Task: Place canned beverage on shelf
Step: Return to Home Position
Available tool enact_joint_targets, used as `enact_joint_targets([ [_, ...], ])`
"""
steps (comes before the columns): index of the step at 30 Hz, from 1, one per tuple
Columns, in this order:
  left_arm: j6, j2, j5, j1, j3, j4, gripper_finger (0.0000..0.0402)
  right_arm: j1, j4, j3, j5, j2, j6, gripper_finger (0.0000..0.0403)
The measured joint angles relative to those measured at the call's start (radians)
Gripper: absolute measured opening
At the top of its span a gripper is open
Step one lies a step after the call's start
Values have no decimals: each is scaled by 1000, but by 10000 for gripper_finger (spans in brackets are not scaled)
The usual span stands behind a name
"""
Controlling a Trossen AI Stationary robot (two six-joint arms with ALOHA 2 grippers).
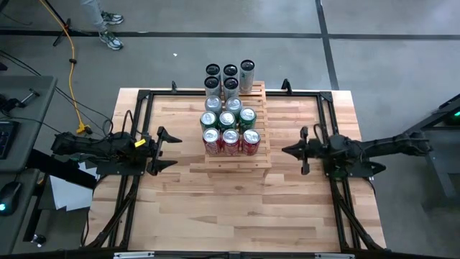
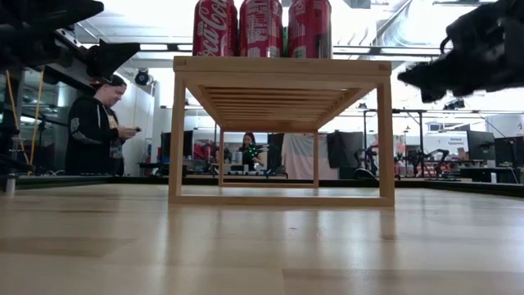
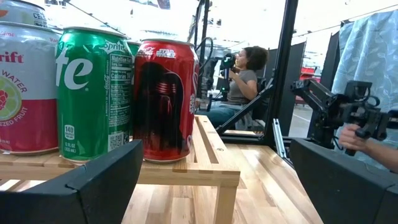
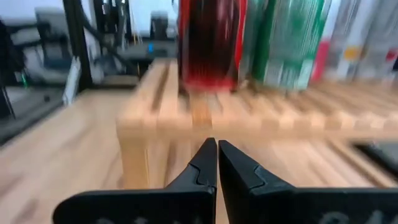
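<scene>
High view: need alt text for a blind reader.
A flat wooden shelf on the table holds cans in rows: three red cans in front, three green cans behind, more cans beyond. The left hand, open, and the right hand, shut, flank it, touching nothing.

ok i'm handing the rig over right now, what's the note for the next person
Left gripper: open, empty, off the left side of the shelf.
Right gripper: shut, empty, off the shelf's right side.
Cans: three red cans in the front row, three green cans behind them, more cans behind those, all upright.
Done: no loose can shows on the table.
Left: probably only parking both arms.
</scene>
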Motion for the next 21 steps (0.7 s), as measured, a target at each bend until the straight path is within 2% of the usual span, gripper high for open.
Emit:
enact_joint_targets([
  [4, 0, 0, 0, 0, 1, 0, 394, -18, -91, 0, 13, 1, 1, 0],
  [8, 0, 0, 0, 0, 1, 0, 394, -26, -152, 0, 154, 1, 91, 0],
  [10, 0, 0, 0, 0, 1, 0, 394, -26, -187, 0, 188, 1, 131, 0],
  [17, 0, 0, 0, 0, 1, 0, 394, -26, -256, 0, 195, 1, 182, 0],
  [21, 0, -54, -1, -9, 1, -30, 394, -26, -274, 0, 195, -3, 182, 0],
])
